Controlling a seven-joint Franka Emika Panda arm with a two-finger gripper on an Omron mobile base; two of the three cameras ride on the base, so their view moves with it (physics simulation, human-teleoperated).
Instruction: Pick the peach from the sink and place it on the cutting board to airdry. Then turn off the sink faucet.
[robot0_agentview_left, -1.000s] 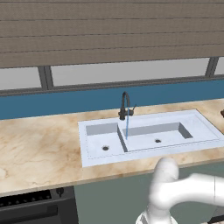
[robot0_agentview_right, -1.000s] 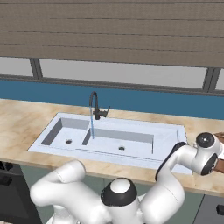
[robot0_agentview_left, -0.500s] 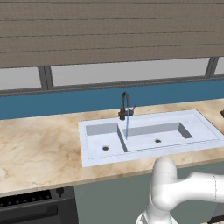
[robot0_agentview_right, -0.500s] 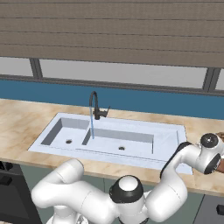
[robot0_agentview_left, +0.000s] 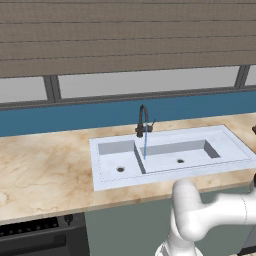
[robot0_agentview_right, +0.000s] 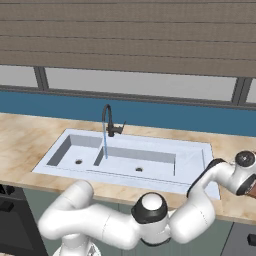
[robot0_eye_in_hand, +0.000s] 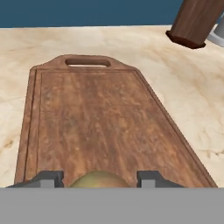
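Pincer (robot0_eye_in_hand: 99, 180) clamped on the peach (robot0_eye_in_hand: 99, 179), a rounded, dull yellow-green top showing between the tips. Below lies the wooden cutting board (robot0_eye_in_hand: 96, 118) on the marbled counter (robot0_eye_in_hand: 192, 92).

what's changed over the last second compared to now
The arm has swung further right, past the sink, and now reaches over the cutting board. The gripper has its jaws shut on the peach, just above the board's near end. Nothing was let go. The sink and the faucet stayed as they were, and water is still running.
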